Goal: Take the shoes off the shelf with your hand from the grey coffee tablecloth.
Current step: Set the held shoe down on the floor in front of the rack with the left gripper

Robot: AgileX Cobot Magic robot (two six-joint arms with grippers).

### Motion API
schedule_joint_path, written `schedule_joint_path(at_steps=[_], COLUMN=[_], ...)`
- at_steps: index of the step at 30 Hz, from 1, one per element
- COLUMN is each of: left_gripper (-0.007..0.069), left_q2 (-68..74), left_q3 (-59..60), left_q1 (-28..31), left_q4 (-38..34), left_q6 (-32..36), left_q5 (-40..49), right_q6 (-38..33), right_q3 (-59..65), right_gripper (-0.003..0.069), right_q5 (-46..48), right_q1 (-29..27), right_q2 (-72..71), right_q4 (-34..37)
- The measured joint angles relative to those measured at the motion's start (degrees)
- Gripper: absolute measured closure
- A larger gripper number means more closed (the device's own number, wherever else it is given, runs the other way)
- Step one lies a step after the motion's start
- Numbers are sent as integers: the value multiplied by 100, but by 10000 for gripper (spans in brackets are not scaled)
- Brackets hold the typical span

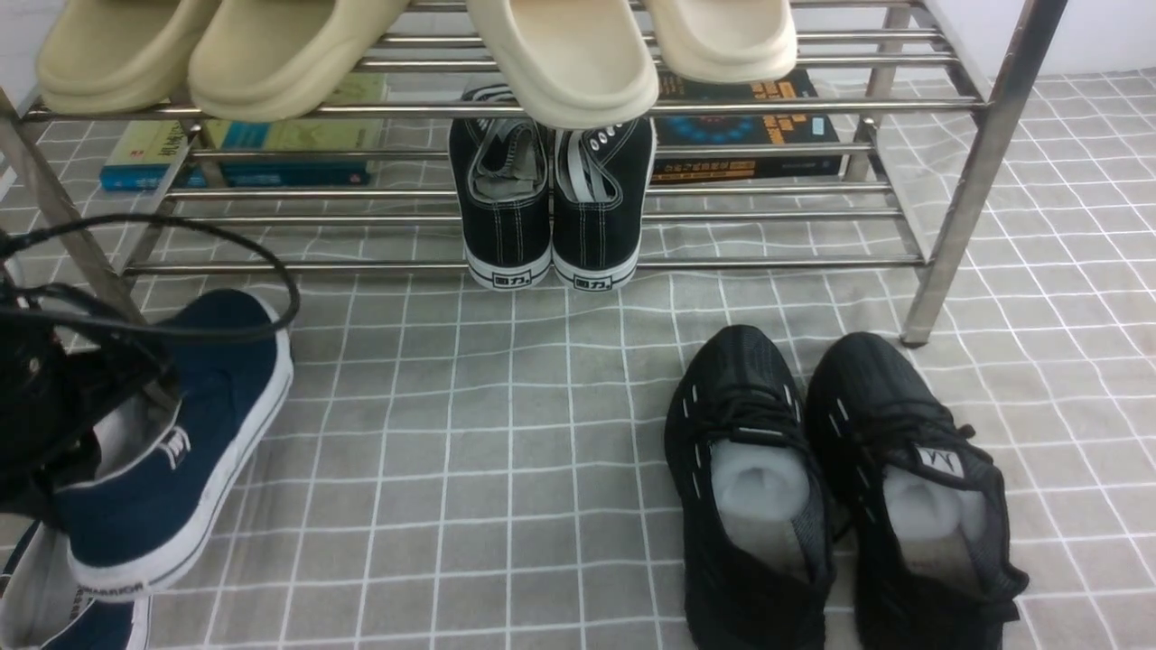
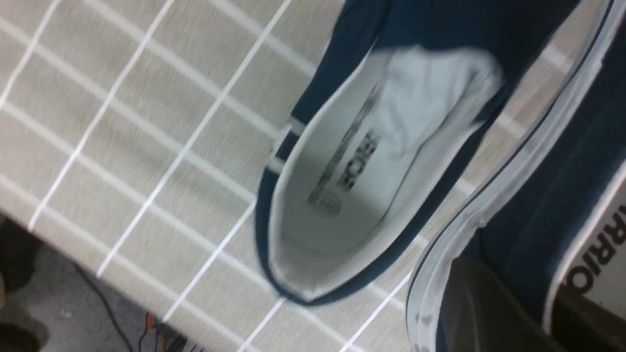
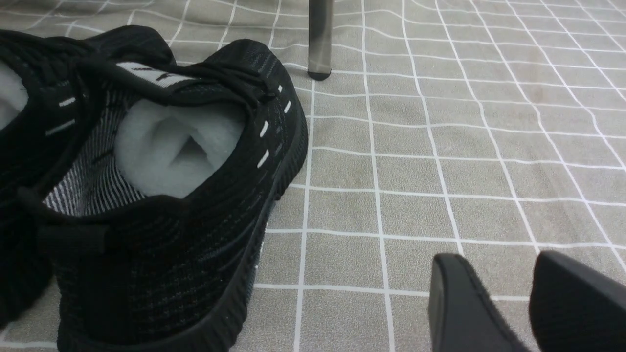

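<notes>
Front view: the left hand (image 1: 54, 487) pinches one navy slip-on (image 1: 203, 406), raised at the cloth's left side, short of the shelf (image 1: 542, 267); placement appears outstanding.

Left wrist view: its mate (image 2: 342, 195) lies on the cloth (image 2: 161, 146), apparently still to do.

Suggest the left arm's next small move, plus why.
Probably lift the navy slip-on a little higher, then ease it toward the rack: the left end effector grips it, and its toe sits in front of the rack's leg.
</notes>
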Motion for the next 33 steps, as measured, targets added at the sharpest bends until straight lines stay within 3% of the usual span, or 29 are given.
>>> schedule_joint_path(at_steps=[11, 33], left_gripper=[590, 589], left_q2=[-55, -516], left_q3=[751, 789], left_q1=[0, 0], left_q4=[-600, -901], left_q6=[0, 407], left_q5=[-881, -775], right_q6=[0, 0], right_q3=[0, 0], right_gripper=[420, 420], right_q5=[0, 0], right_q1=[0, 0], right_q2=[0, 0], right_q4=[0, 0])
